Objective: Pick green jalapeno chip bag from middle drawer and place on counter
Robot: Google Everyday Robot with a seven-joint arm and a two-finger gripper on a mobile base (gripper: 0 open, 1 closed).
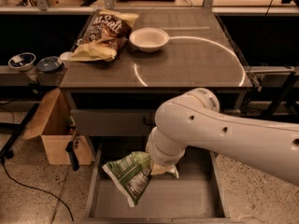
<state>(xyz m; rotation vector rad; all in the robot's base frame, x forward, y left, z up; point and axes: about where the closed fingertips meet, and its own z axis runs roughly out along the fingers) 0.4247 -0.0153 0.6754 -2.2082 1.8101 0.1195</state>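
Observation:
The green jalapeno chip bag [132,174] hangs tilted over the open middle drawer [187,200], above its flat grey floor. My gripper [157,168] sits at the end of the white arm, just over the drawer, and is shut on the bag's upper right edge. The bulky wrist hides most of the fingers. The counter [191,62] with its pale arc mark lies above and behind.
A brown-and-yellow Salt bag [103,34] sits on the counter's far left, with a white bowl to its right. A closed drawer front [107,122] is above the open drawer. A cardboard box [51,134] stands on the floor at left, and small bowls [22,60] sit on a side shelf.

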